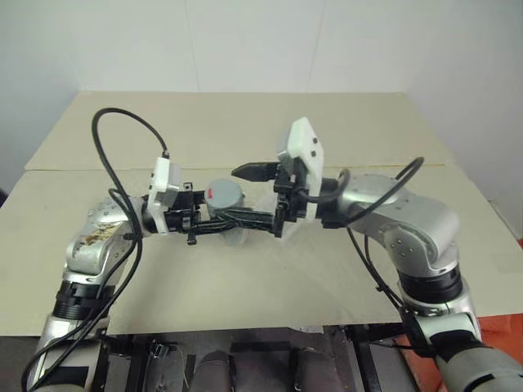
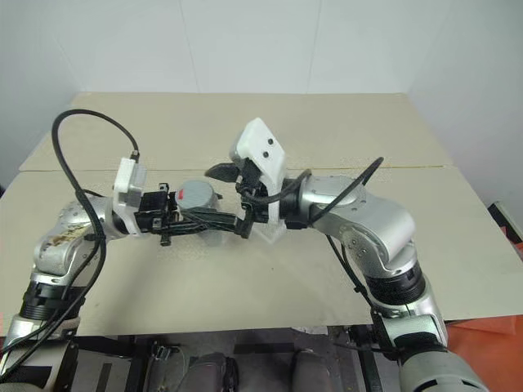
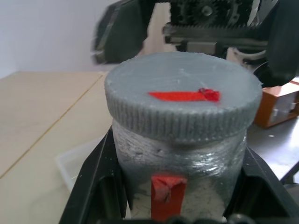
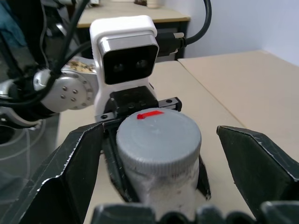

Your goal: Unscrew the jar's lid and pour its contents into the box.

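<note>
My left gripper [image 1: 219, 219] is nearest in the head views, raised above the bench [image 1: 245, 278] and pointing across toward my right side. Its jaws are pinched on the jar [image 3: 180, 186], gripping the silvery body from both sides just below the cap. The jar stands roughly upright in this grip, with its capped end facing up. A strip of red tape runs along the jar's side in the left wrist view.

The lid [image 4: 158, 136] is seated on the jar, grey and ribbed around its edge, with a red mark on its flat top.

My right gripper [image 4: 159, 154] faces the left one from the opposite side. Its jaws are spread wide, one finger [image 4: 74, 168] on each flank of the lid, both clear of it with visible gaps.

Under the two grippers, the box [image 3: 81, 161] rests on the bench as a clear, low-walled tray; a corner of it appears beneath the jar in the left wrist view.

Beyond, the bench runs back to a pale wall [image 1: 245, 41].
</note>
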Motion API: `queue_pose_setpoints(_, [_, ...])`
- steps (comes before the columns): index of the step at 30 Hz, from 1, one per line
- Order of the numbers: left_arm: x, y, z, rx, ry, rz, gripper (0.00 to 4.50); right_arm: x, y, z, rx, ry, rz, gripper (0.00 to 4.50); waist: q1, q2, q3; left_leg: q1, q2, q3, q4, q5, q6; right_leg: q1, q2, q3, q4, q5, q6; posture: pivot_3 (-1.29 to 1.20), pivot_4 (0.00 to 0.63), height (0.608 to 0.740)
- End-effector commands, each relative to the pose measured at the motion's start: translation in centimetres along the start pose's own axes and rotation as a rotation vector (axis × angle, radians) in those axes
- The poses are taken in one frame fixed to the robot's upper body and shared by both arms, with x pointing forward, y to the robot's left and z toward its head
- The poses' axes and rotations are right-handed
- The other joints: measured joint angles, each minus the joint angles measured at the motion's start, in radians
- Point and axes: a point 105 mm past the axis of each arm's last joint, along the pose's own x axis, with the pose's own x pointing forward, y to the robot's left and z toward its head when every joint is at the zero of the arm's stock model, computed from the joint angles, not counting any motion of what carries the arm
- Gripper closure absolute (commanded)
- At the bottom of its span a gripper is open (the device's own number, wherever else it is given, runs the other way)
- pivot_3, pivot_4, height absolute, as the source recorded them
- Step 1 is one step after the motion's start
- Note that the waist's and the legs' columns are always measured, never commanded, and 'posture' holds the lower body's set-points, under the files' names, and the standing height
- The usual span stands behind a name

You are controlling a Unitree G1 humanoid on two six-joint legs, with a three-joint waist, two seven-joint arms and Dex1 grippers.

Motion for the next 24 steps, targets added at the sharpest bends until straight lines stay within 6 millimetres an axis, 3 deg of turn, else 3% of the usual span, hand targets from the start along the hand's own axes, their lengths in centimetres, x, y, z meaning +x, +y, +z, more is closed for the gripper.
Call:
queue_pose_setpoints(1, [0.5,-0.3,0.9,0.022,-0.015,-0.039,2.47,0.4,-0.2,1.1,-0.051,-0.031,-0.01,0.0,-0.003,0.0,0.0,0.0,0.0,0.0,0.0,0.0,0.0,0.0,0.0,0.0,0.0,0.0,0.0,0.0,0.15,0.74])
queue_pose_setpoints(11, [0.5,-0.7,0.6,0.023,-0.004,-0.052,2.47,0.8,-0.2,0.9,-0.03,-0.046,-0.009,0.0,-0.01,0.0,0.0,0.0,0.0,0.0,0.0,0.0,0.0,0.0,0.0,0.0,0.0,0.0,0.0,0.0,0.15,0.74])
queue_pose_setpoints(14, [0.3,-0.9,0.5,0.023,0.001,-0.053,2.47,0.7,-0.2,0.8,-0.025,-0.046,-0.004,0.65,-0.011,0.0,0.0,0.0,0.0,0.0,0.0,0.0,0.0,0.0,0.0,0.0,0.0,0.0,0.0,0.0,0.15,0.74])
queue_pose_setpoints(17, [0.2,-1.0,0.4,0.024,0.009,-0.061,2.47,0.7,-0.3,0.9,-0.027,-0.048,-0.003,1.63,-0.011,0.0,0.0,0.0,0.0,0.0,0.0,0.0,0.0,0.0,0.0,0.0,0.0,0.0,0.0,0.0,0.15,0.74])
queue_pose_setpoints(24, [0.0,-1.7,0.8,0.075,0.003,-0.137,2.47,0.6,0.2,1.2,-0.001,-0.081,0.104,1.73,-0.011,0.0,0.0,0.0,0.0,0.0,0.0,0.0,0.0,0.0,0.0,0.0,0.0,0.0,0.0,0.0,0.15,0.74])
